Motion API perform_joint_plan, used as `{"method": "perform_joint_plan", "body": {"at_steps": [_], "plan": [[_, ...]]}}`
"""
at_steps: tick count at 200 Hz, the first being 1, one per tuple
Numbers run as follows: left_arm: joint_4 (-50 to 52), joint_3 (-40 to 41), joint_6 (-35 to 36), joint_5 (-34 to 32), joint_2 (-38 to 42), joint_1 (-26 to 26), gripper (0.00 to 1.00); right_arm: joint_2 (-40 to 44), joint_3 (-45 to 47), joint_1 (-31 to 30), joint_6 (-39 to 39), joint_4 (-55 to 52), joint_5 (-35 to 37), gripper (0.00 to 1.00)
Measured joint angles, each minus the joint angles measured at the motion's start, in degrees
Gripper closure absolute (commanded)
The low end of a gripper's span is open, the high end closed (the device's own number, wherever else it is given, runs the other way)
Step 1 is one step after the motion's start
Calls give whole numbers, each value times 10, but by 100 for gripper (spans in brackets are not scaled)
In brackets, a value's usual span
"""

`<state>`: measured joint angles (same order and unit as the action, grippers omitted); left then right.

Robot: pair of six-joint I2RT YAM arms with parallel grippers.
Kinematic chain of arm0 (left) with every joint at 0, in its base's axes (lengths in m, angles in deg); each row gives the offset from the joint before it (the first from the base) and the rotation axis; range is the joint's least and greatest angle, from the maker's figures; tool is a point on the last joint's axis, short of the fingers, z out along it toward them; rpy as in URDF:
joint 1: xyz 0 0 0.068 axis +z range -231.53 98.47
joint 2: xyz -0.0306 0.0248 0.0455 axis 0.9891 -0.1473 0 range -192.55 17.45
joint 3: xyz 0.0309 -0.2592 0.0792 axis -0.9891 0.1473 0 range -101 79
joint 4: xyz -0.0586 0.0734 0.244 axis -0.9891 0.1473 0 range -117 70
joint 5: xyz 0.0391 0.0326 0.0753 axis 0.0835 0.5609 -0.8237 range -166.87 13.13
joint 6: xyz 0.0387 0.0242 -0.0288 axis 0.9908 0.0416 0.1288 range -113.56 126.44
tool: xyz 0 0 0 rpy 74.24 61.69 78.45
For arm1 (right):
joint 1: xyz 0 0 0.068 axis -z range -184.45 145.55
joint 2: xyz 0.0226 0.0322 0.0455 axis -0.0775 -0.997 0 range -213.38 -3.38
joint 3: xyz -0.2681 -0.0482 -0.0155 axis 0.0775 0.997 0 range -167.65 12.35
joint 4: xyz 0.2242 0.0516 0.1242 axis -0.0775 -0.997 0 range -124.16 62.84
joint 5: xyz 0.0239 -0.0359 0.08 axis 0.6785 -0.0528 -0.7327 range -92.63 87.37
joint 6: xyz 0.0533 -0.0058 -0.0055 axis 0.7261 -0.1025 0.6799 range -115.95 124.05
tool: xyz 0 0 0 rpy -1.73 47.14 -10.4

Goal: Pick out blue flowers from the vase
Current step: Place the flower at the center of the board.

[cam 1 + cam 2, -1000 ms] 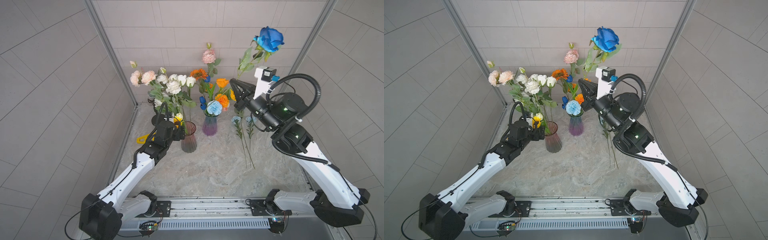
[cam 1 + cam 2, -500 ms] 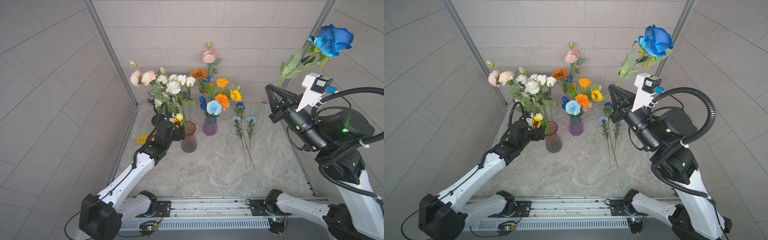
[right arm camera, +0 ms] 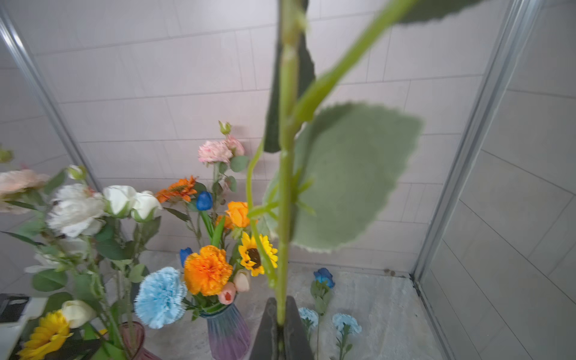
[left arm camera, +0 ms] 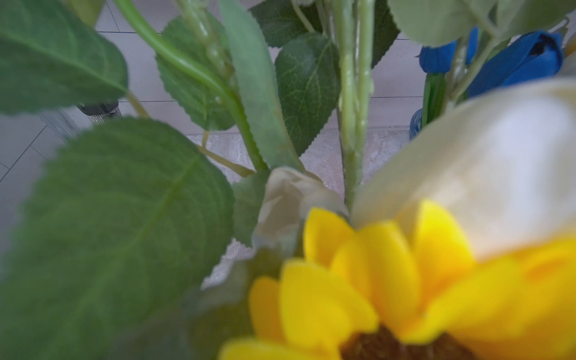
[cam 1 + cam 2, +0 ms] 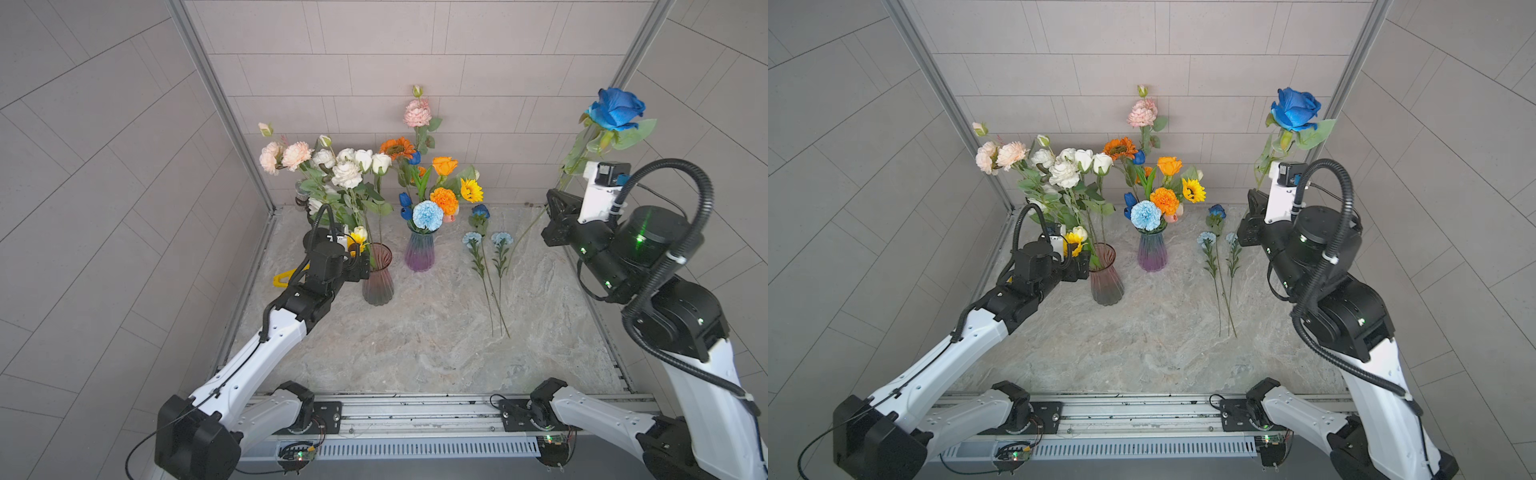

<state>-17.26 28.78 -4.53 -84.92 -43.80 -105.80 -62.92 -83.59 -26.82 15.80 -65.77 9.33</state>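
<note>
Deep-blue rose on a long green stem (image 5: 616,109) now stands at the upper right of both top views, its bloom (image 5: 1295,107) lower and further left than half a second ago, when the right arm held it nearer the frame's top edge. The right gripper (image 3: 281,330) is clamped shut on the stem's lower part; the long axis runs nearly upright, bloom end up, tilted slightly right, the bare tail slanting down-left toward the marble floor (image 5: 415,345). The left arm has not moved: its gripper (image 5: 360,266) sits at the rim of the smoky pink ribbed glass vase (image 5: 377,277), jaws spread wide (hidden among leaves in the wrist view). Two pale-blue carnations (image 5: 486,240) and a small blue rose (image 5: 481,211) lie right of centre, unchanged. The purple-blue gradient glass vase (image 5: 419,251) holds a pale-blue carnation (image 5: 428,216) and blue tulip buds (image 5: 405,205).
</note>
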Motion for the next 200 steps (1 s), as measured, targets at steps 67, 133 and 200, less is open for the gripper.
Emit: {"method": "perform_joint_plan", "body": {"at_steps": [67, 133, 200], "plan": [[0, 0, 5, 28, 16, 0, 0, -177, 80, 188, 38, -15, -177, 100], [4, -1, 3, 44, 50, -3, 2, -340, 14, 222, -4, -40, -240, 100], [15, 25, -3, -26, 95, -104, 0, -513, -43, 237, -21, -38, -251, 100]]}}
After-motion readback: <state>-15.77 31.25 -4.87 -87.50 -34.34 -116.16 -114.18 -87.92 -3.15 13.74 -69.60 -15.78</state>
